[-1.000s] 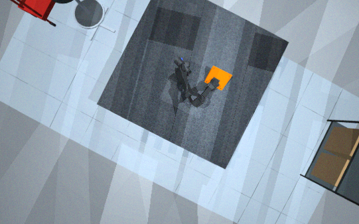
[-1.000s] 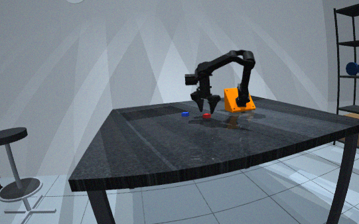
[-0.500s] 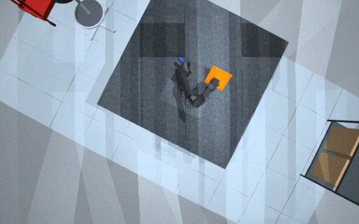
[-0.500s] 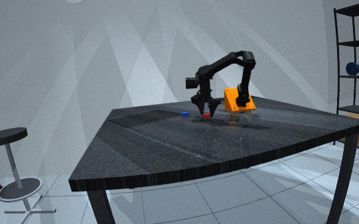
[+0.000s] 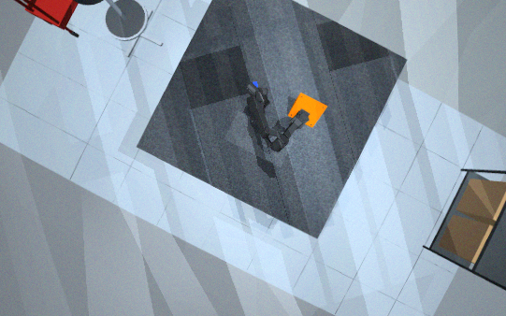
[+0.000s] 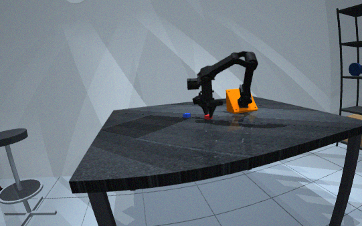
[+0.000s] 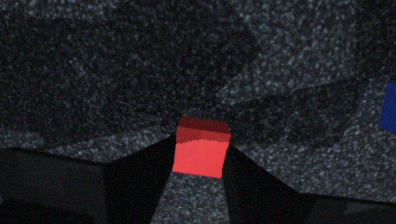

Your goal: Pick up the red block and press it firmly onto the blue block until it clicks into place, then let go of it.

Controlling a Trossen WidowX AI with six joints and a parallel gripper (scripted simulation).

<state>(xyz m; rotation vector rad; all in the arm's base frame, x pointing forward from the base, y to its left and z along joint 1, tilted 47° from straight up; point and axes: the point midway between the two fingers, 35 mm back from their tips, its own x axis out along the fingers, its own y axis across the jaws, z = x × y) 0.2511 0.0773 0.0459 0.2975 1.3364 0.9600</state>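
Red block (image 6: 208, 117) (image 7: 201, 152), low centre in the wrist view, sits clamped in the gripper (image 6: 209, 116) (image 7: 200, 144); grasping looks nearly done, so lifting comes next.

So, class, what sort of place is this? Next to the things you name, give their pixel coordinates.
Probably a workshop or robotics lab: a robot arm (image 5: 258, 117) (image 6: 235, 60) stands on a dark table (image 5: 299, 187) (image 6: 181, 144), with a stool (image 5: 124, 19) (image 6: 5, 138) and metal shelving (image 5: 496, 172) (image 6: 361, 77) nearby.

one red block (image 6: 208, 117) (image 7: 201, 150), one blue block (image 5: 255, 84) (image 6: 187, 115) (image 7: 389, 107), one arm (image 5: 258, 117) (image 6: 225, 63).
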